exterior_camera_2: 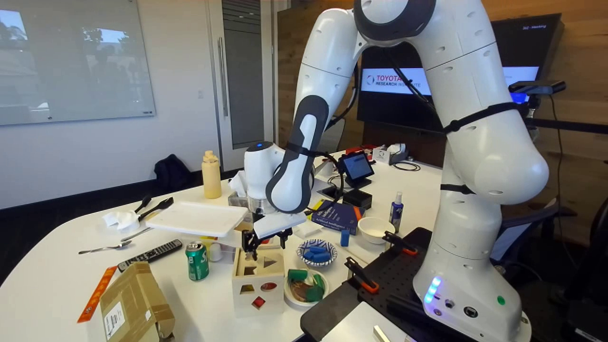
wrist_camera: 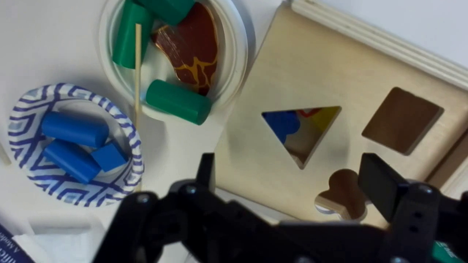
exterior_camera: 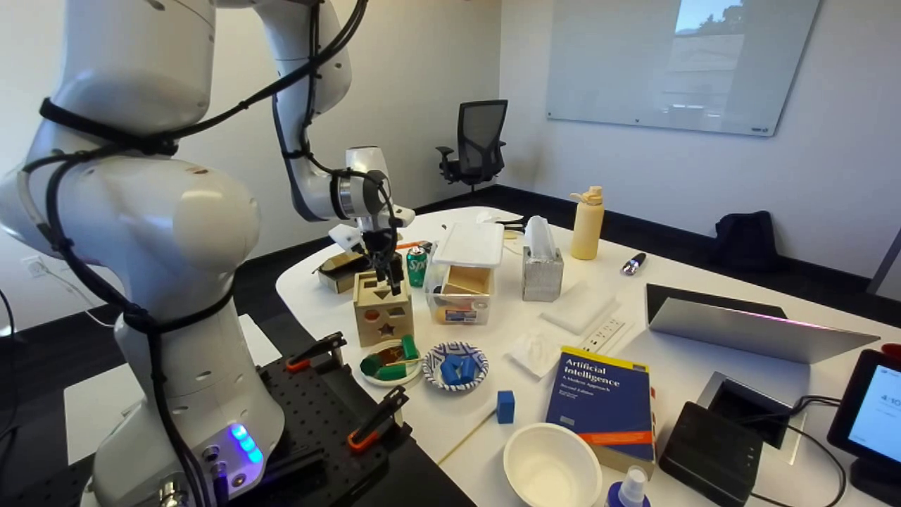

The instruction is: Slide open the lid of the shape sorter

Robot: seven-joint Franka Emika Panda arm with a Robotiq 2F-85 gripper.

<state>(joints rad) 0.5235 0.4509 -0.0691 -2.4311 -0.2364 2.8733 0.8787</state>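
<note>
The shape sorter, a light wooden box with cut-out holes, stands on the white table in both exterior views (exterior_camera: 380,325) (exterior_camera_2: 259,300). Its lid, a thin wooden panel with triangle, square and clover-like holes, fills much of the wrist view (wrist_camera: 329,69). A narrow brown strip shows along the lid's right side there, beside a wooden rim. My gripper (wrist_camera: 289,160) is open and empty, fingers pointing down over the lid, also in both exterior views (exterior_camera: 393,282) (exterior_camera_2: 267,246). One finger is near a lid edge, the other over the clover hole. I cannot tell whether they touch.
A plate (wrist_camera: 239,47) with green blocks and a patterned bowl (wrist_camera: 18,128) with blue blocks stand close to the sorter. A green can (exterior_camera_2: 197,261), a clear bin (exterior_camera: 479,310) with a white cover (exterior_camera: 468,243) and a cardboard box (exterior_camera_2: 135,297) are also near.
</note>
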